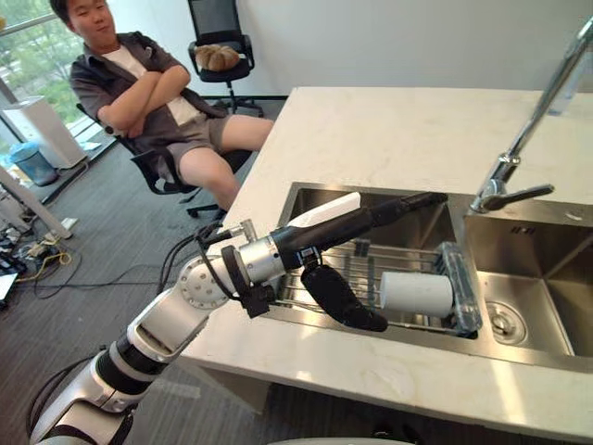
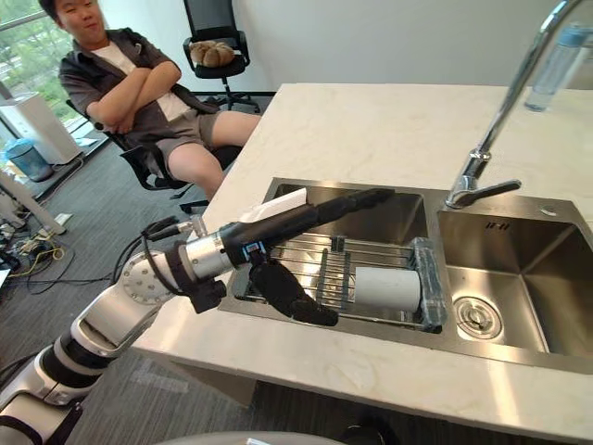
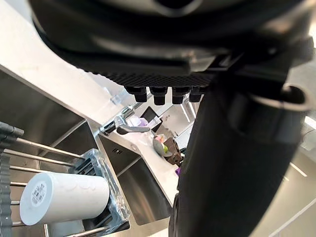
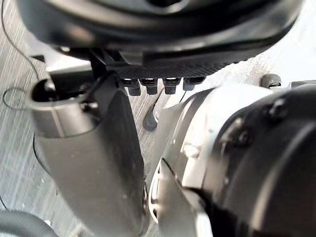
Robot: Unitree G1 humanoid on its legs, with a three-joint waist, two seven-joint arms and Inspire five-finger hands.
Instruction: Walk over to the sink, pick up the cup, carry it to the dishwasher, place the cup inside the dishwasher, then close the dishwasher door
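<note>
Robot's left hand point(image 1: 320, 239) reaches over the sink point(image 1: 298, 206) toward a white cup point(image 1: 417, 292) lying on its side.

Left eye view: the left hand is spread wide and holds nothing, with straight fingers and the thumb hanging down. The cup lies on a wire rack point(image 1: 357, 264) in the left basin, just right of the thumb and below the fingers. Its long axis runs left to right, roughly along the reach.
Right eye view: hand and cup are apart.
Left wrist view: the cup's flat end faces the hand.
Right wrist view: the right hand point(image 4: 98, 163) shows over grey floor point(image 4: 12, 128); open or closed, I cannot tell. Of the 2 hands, the left seems nearer.
</note>
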